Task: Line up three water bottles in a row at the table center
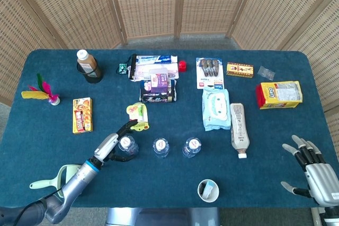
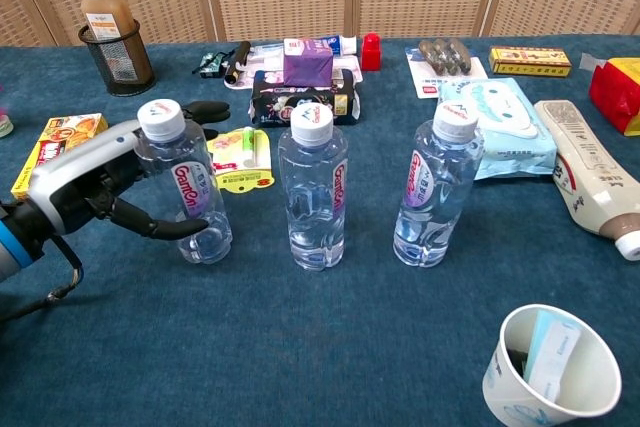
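Three clear water bottles with white caps stand in a row near the table's front. The left bottle (image 2: 187, 190) (image 1: 126, 143) stands upright by my left hand (image 2: 90, 185) (image 1: 108, 147), which has let go of it, with fingers spread behind and the thumb in front. The middle bottle (image 2: 315, 189) (image 1: 160, 145) and the right bottle (image 2: 437, 187) (image 1: 193, 145) stand upright and untouched. My right hand (image 1: 312, 172) hovers off the table's right front corner, fingers spread, holding nothing.
A paper cup (image 2: 552, 367) stands in front of the right bottle. A yellow-green card pack (image 2: 240, 157) lies just behind the left bottle, a yellow box (image 2: 55, 142) further left. A wipes pack (image 2: 495, 112) and a lying white bottle (image 2: 590, 182) are at the right.
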You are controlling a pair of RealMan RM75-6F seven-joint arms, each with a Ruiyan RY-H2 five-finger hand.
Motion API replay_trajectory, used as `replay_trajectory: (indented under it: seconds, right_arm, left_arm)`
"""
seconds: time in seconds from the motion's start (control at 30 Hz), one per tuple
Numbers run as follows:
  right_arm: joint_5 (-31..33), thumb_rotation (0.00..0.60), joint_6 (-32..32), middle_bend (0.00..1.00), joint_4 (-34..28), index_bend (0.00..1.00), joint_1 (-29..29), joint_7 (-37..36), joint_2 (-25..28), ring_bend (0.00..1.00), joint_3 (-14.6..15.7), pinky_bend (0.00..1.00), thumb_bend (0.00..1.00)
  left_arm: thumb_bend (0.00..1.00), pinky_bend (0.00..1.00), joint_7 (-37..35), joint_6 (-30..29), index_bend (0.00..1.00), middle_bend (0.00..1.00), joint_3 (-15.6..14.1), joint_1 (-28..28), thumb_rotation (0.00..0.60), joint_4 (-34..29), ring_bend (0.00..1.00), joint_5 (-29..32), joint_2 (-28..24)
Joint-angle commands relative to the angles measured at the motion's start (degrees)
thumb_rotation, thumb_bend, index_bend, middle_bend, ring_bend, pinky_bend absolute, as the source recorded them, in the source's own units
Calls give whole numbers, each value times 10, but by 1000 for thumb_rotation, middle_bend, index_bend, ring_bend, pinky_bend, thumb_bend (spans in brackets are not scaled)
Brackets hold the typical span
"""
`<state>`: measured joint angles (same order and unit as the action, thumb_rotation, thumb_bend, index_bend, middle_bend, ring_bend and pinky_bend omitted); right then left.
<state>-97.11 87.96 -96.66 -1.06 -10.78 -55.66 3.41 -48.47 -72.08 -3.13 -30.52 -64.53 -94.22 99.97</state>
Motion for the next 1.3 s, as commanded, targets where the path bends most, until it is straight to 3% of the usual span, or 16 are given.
replay_trajectory:
  seconds: [0.03, 0.33, 0.5, 0.77, 0.97, 1.1, 1.2, 1.3]
  right_arm:
    - [0, 600, -1, 33, -1, 171, -1, 1, 0, 0, 0, 0, 0]
    - [-3, 600, 0, 37, -2, 171, 0, 4, 0, 1, 2, 0, 0]
    - [-4, 600, 2, 37, -2, 171, 1, 5, 0, 3, 2, 0, 0]
    - [-10, 600, 2, 37, -3, 171, 0, 9, -1, 3, 4, 0, 0]
    - [-15, 600, 5, 37, -5, 171, 2, 14, -2, 4, 6, 0, 0]
    - [-15, 600, 9, 37, -6, 171, 4, 20, -4, 4, 5, 0, 0]
    - [-7, 600, 21, 37, -6, 171, 10, 37, -9, 4, -2, 0, 0]
    - [9, 600, 46, 37, -4, 171, 19, 60, -20, 4, -18, 0, 0]
  left_arm:
    - [244, 170, -6, -4, 0, 0, -1, 3, 600, 1, 0, -1, -4]
    - [218, 159, -26, -25, 0, 0, -14, 19, 600, -2, 0, -6, -23]
    - [207, 148, -30, -67, 0, 0, -25, 38, 600, -20, 0, -22, -56]
    - [206, 112, -12, -143, 0, 0, -39, 77, 600, -96, 0, -36, -160]
    - [205, 90, 31, -191, 0, 0, -34, 98, 600, -178, 0, -41, -253]
    - [175, 57, 138, -211, 0, 0, -32, 119, 600, -264, 0, -34, -340]
    - [126, 10, 292, -210, 0, 0, -40, 150, 600, -345, 0, 2, -410]
    - [108, 0, 436, -241, 0, 0, -39, 193, 600, -395, 0, 44, -439]
